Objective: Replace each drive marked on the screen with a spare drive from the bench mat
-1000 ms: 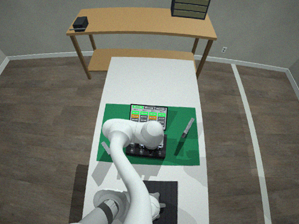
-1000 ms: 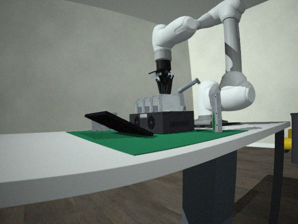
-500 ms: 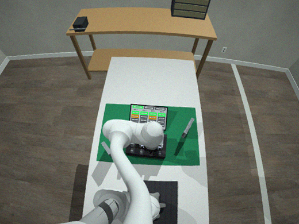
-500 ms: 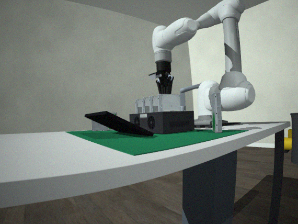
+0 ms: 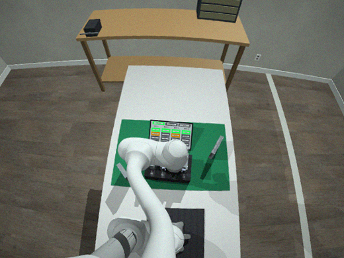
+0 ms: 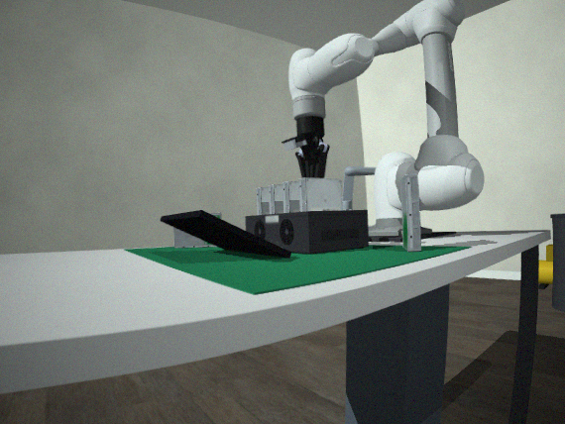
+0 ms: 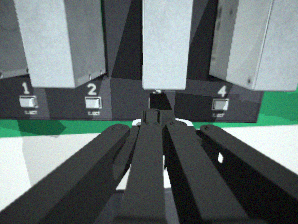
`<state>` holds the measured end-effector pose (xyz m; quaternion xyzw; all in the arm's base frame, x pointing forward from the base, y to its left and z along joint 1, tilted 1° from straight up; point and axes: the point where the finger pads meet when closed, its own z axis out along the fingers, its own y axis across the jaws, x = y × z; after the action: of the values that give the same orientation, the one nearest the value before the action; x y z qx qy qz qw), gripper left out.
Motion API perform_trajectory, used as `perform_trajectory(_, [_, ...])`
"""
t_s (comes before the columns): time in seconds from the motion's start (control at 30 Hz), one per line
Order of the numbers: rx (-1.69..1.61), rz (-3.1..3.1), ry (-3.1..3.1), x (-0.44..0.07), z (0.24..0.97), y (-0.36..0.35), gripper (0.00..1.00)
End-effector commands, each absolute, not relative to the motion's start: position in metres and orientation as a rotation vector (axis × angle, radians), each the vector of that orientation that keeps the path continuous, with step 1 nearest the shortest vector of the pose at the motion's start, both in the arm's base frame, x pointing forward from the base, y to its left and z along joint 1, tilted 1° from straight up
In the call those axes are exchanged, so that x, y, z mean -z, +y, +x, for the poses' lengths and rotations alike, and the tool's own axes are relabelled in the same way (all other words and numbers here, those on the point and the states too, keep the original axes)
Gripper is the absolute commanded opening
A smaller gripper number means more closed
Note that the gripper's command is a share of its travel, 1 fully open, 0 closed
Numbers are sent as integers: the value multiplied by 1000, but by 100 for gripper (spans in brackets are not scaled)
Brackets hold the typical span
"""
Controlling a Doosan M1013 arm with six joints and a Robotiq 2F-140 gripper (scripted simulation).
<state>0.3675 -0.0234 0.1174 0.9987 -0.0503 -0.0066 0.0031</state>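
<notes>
Wrist view: black claw (image 5: pixel 175 175) (image 6: pixel 313 176) (image 7: pixel 157 106) pressed together at six o'clock, near button strip; four smooth boxy metal drives (image 6: pixel 321 194) (image 7: pixel 166 45) upright in black dock (image 5: pixel 167 176) (image 6: pixel 338 232) (image 7: pixel 120 102).

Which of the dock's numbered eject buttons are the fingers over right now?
Button 3: the closed fingers cover its spot, while buttons 1, 2 and 4 show.

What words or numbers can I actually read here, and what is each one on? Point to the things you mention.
"1": black dock (image 5: pixel 149 177) (image 6: pixel 339 233) (image 7: pixel 120 111), above a button
"2": same dock, above the next button
"4": same dock, above the button at the far right
Too small or blurred: the print under those buttons, and everything on the screen (image 5: pixel 171 127).
Hidden: whatever sits behind the gripper (image 7: pixel 159 117).
</notes>
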Motion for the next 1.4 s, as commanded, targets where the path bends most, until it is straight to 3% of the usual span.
perform_trajectory(0.0, [20, 3132, -158, -118, 368, -23, 10])
perform_trajectory(1.37, [20, 3132, -158, -109, 368, -23, 10])
